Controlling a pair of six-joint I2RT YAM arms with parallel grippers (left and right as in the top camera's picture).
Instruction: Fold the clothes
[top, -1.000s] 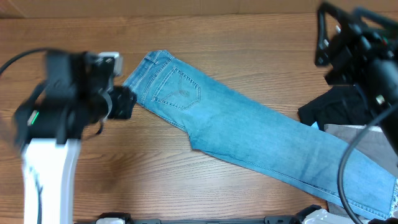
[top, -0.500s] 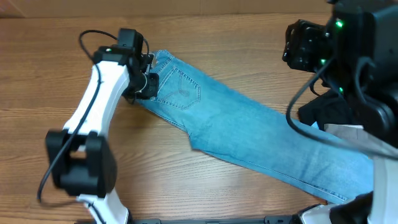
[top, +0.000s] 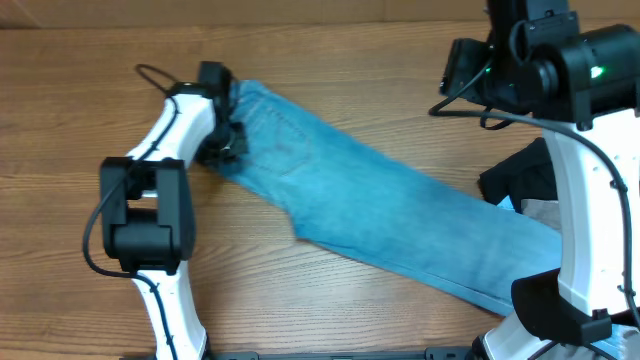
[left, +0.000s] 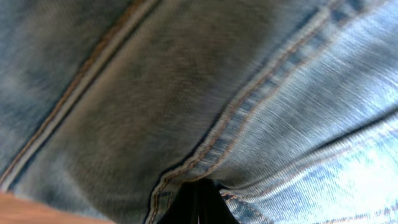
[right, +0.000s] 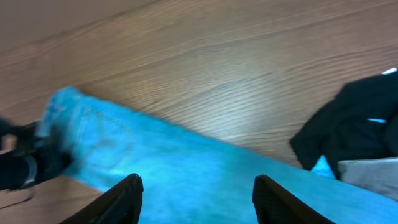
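Observation:
The light-blue jeans (top: 380, 210) lie flat and diagonal on the table, waistband at the upper left, legs running to the lower right. My left gripper (top: 228, 130) is down on the waistband corner; in the left wrist view its dark fingers (left: 198, 204) are together with denim seams (left: 205, 146) bunched over them. My right gripper (right: 196, 199) is open and empty, high above the jeans (right: 186, 168); its arm (top: 540, 60) is at the upper right in the overhead view.
A black garment (top: 525, 175) and a grey garment (top: 545, 212) lie at the right by the jeans' legs; the black one also shows in the right wrist view (right: 348, 134). Bare wooden table (top: 330, 50) lies behind and in front.
My left arm came down to the waistband and its gripper closed on the corner. The right arm came down and moved left. The waistband shifted slightly.

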